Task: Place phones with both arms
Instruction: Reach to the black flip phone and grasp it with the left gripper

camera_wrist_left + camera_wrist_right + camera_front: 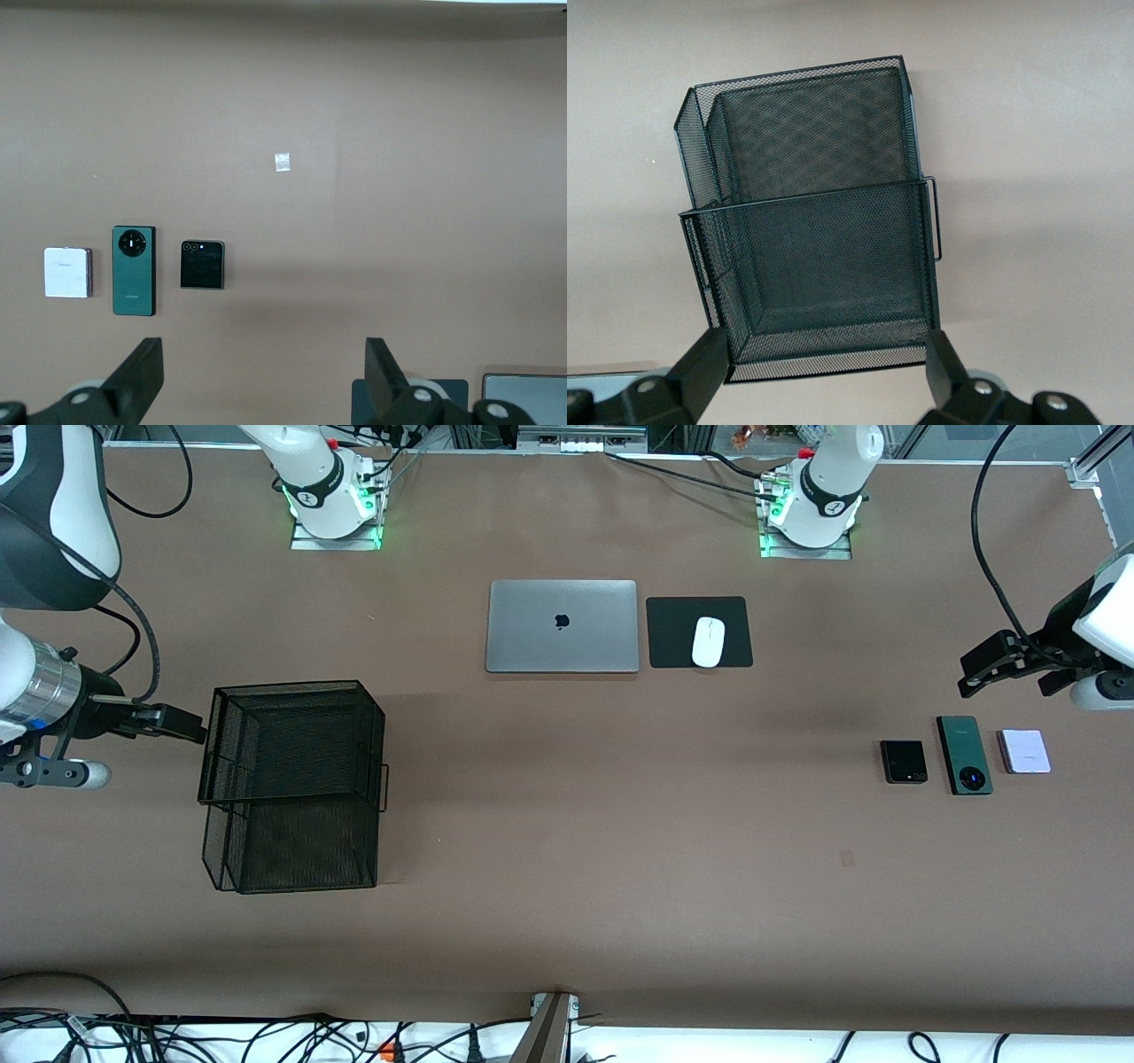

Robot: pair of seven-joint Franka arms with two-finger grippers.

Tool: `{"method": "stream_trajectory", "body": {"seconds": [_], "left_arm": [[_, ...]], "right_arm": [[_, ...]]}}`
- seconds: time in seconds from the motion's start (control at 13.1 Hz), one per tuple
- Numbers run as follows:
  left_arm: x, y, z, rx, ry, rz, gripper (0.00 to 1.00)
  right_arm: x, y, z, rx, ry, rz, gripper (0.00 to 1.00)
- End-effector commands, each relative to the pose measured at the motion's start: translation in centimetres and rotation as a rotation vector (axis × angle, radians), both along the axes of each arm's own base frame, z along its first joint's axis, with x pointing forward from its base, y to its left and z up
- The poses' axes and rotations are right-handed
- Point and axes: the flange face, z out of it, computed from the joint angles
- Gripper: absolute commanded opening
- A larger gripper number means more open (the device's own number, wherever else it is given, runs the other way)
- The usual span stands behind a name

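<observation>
Hovering, left gripper (982, 672): jaws apart, empty, over the table (567, 921) edge at the left arm's end, above the phones, poised to descend
Right gripper (182, 724): jaws apart, empty, waits beside the black mesh basket (292, 784), likely the drop point
Phones: black flip phone (904, 762), green phone (964, 755), lilac-white phone (1025, 751) flat in a row, spaced for picking
Clutter: laptop (563, 626), mouse (708, 641) on its pad (673, 638), well apart

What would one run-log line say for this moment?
phones: three on table, untouched | left gripper: open, above them | right gripper: open, by mesh basket
</observation>
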Motion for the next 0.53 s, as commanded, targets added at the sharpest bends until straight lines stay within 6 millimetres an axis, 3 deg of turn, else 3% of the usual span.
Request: {"method": "stream_trajectory", "body": {"seconds": [0.0, 0.3, 0.46], "left_arm": [[1.2, 1.6, -3.4, -0.019, 0.044, -0.002, 1.00], [1.6, 7.2, -12.6, -0.013, -0.001, -0.017, 1.00], [1.5, 8.7, -18.0, -0.014, -0.024, -0.017, 1.00]], "right_arm": [[-0.7, 0.0, 0.9, 0.008, -0.003, 0.004, 0.99], [-0.7, 0.0, 0.9, 0.010, -0.003, 0.006, 0.99], [-0.8, -0.1, 0.8, 0.011, -0.002, 0.009, 0.99]]}}
